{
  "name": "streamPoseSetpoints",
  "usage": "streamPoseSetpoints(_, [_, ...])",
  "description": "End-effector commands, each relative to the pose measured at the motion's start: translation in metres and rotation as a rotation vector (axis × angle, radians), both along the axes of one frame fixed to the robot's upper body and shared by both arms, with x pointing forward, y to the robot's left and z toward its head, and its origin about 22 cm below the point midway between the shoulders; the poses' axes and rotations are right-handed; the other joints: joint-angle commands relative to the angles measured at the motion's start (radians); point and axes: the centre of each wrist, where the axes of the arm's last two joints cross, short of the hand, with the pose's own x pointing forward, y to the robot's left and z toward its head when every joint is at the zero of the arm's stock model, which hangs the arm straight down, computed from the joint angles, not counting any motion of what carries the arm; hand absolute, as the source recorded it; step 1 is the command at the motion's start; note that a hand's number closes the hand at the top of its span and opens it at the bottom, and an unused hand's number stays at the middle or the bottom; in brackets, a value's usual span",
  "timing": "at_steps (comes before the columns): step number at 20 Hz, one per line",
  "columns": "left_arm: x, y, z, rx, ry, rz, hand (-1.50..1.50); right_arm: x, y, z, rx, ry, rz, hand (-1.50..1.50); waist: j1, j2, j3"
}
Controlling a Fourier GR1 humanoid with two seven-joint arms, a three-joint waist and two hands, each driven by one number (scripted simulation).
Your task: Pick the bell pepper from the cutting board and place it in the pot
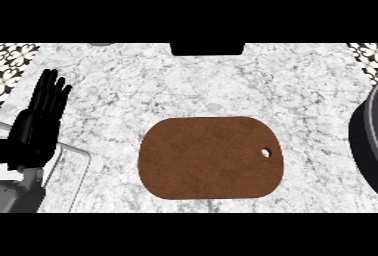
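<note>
1. I see the brown board lying flat in the middle of the frame, a bit toward the bottom. It has a small hole near its right edge.
2. I look for the pepper on the board and I cannot see it there or anywhere else in my view. I cannot tell where it is.
3. The pot shows only as a dark curved rim at the right edge of the frame. Most of it is cut off, so I cannot see inside it.
4. The left hand is at the left edge of the frame, open, with its fingers straight and pointing up. It holds nothing and is well apart from the board.
5. I cannot see the right hand at all.
6. The counter is white and grey stone. A dark block sits at the top middle of the frame.
7. Nothing lies on the counter between the board and the pot.
</note>
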Motion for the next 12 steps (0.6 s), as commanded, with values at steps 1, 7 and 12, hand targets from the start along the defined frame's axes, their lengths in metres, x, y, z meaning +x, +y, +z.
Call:
streamPoseSetpoints(1, [0.022, -0.016, 0.005, -0.011, -0.017, -0.005, 0.00, -0.018, -0.015, 0.005, 0.039, -0.081, -0.034, -1.50, -0.003, 0.020, -0.014])
streamPoseSetpoints(7, [0.007, -0.021, 0.001, 0.002, -0.032, 0.014, 0.00, -0.071, -0.038, 0.016, 0.038, -0.104, -0.053, -1.50, -0.002, 0.020, -0.010])
streamPoseSetpoints(12, [0.017, -0.017, 0.002, 0.001, -0.029, 0.014, 0.00, -0.089, -0.045, 0.021, 0.044, -0.078, -0.071, -1.50, -0.011, 0.024, -0.009])
